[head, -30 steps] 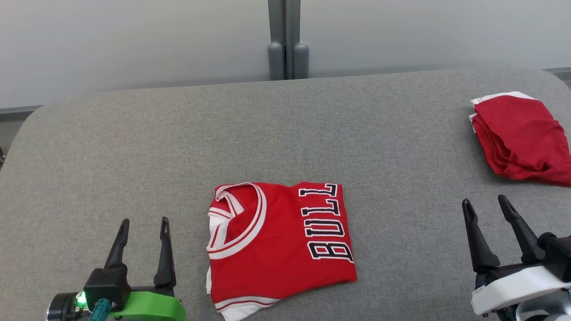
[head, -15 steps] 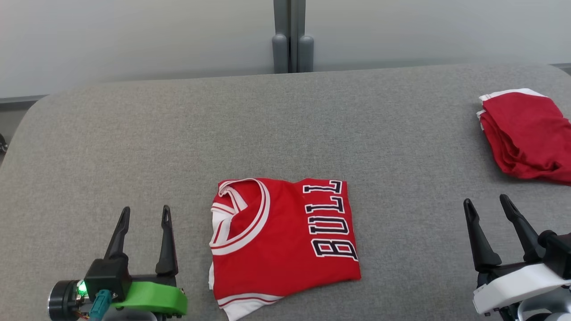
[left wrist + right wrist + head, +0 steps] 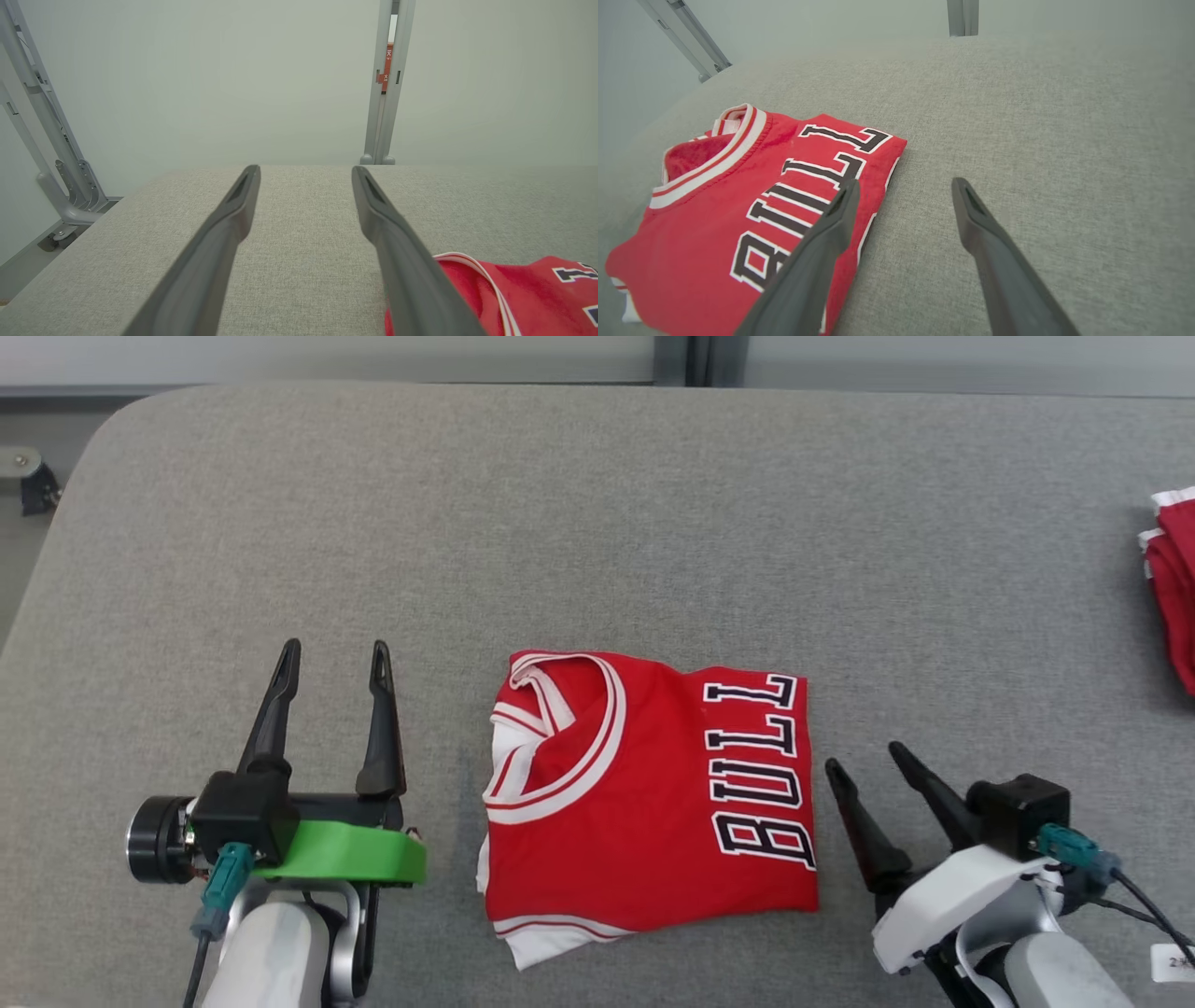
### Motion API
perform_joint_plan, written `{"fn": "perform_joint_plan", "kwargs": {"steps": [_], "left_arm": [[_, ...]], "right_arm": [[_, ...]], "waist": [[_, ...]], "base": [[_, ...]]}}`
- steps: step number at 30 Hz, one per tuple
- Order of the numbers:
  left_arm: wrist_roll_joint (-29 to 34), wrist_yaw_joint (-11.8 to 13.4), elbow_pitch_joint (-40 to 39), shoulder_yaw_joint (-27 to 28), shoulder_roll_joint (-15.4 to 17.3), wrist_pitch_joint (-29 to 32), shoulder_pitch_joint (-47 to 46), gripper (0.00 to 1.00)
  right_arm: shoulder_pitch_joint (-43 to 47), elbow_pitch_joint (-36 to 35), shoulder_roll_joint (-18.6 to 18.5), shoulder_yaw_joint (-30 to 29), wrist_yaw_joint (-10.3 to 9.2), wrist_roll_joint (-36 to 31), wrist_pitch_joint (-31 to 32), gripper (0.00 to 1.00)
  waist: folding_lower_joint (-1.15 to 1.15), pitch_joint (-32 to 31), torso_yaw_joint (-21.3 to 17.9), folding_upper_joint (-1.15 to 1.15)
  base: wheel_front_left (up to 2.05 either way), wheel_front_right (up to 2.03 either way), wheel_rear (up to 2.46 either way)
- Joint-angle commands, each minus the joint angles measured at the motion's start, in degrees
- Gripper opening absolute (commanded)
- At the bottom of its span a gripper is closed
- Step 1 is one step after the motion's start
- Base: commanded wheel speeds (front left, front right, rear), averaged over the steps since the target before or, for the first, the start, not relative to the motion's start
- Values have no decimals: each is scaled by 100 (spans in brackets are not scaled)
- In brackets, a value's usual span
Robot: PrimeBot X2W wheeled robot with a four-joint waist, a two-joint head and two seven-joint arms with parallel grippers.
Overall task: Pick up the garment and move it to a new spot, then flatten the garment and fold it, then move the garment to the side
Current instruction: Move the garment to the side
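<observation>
The folded jersey lies flat on the grey tabletop between the two sets of jaws, and neither holds it.

The left jaws stand wide open and empty, with the fingers pointing away from the robot over bare tabletop. A green band wraps the wrist behind them. The jersey's collar side, trimmed in white and red, lies near these jaws on their right, clear of the closer finger. In the left wrist view the jersey shows low beside the right-hand finger, which hides part of it.

The right jaws are also spread wide with nothing between them, and their fingers lean toward the jersey. Its lettered edge, reading "BULL" sideways, lies just to their left. In the right wrist view the left-hand finger crosses in front of the jersey at that lettered edge. Whether it touches the cloth cannot be told. The other finger is over bare tabletop.

A second red garment lies well beyond the right jaws, farther right and ahead of them, cut off by the head view's edge.
</observation>
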Motion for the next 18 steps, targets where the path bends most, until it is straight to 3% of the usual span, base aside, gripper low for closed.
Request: {"fn": "perform_joint_plan", "kwargs": {"steps": [1,8,9,10,11,12,18], "left_arm": [[80,-30,-32,30,-51,-24,-147,100],[181,-148,-82,115,-204,-26,-248,100],[196,-165,-87,131,-216,-27,-244,100],[211,-180,-91,147,-225,-27,-235,100],[239,-187,-99,168,-233,-27,-215,100],[256,-204,-102,179,-240,-27,-194,100],[372,-272,-144,275,-270,-22,-105,100]], "right_arm": [[-159,159,19,94,-2,65,-65,100],[-494,955,-3,591,-2,373,74,100],[-512,1010,-35,688,-2,441,91,60],[-529,1033,-52,754,-2,500,66,42],[-537,1046,-90,853,-2,564,64,11],[-545,1043,-130,911,-2,608,27,0],[-647,788,-369,1015,-4,750,-357,0]], "waist": [[0,316,301,0],[0,421,406,0],[0,426,406,0],[0,428,396,0],[0,424,373,0],[0,421,349,0],[0,394,43,0]], "base": [[0,0,0],[0,0,0],[0,0,0],[0,0,0],[0,0,0],[0,0,0],[0,0,0]]}}
